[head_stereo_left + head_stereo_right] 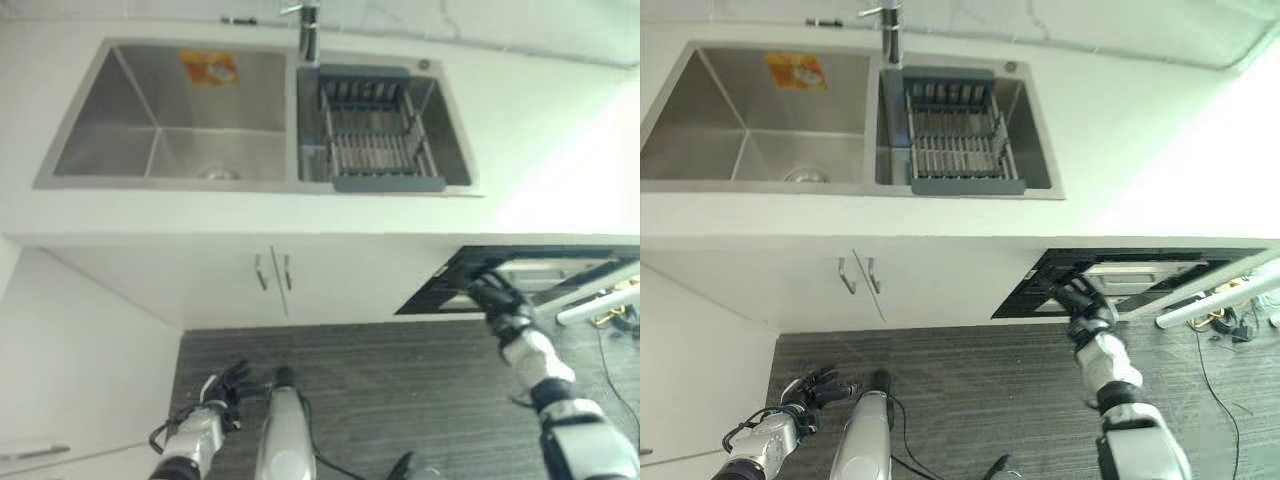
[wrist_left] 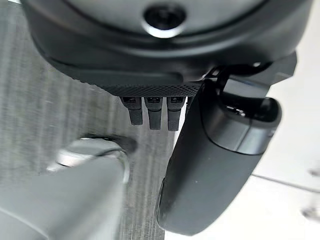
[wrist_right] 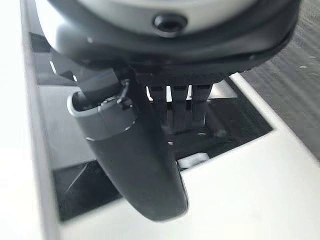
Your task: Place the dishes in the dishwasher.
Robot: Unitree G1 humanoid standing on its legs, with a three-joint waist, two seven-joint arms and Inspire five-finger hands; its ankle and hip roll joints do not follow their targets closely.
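The dishwasher (image 1: 520, 272) sits under the white counter at the right, its dark door (image 3: 250, 190) flush with the cabinets. My right hand (image 1: 497, 297) is at the door's top edge, its fingers (image 3: 172, 107) fairly straight and in front of the door, the thumb (image 3: 135, 160) stretched out beside them. A grey dish rack (image 1: 372, 135) rests in the sink's right basin. My left hand (image 1: 225, 385) hangs low over the dark floor with relaxed fingers (image 2: 155, 112) and holds nothing.
The steel sink (image 1: 120, 175) has a left basin bearing an orange sticker (image 1: 208, 68), with a tap (image 1: 308, 30) behind. Cabinet doors with two handles (image 1: 272, 272) stand left of the dishwasher. A white tube and cables (image 1: 600, 305) lie on the floor at the far right.
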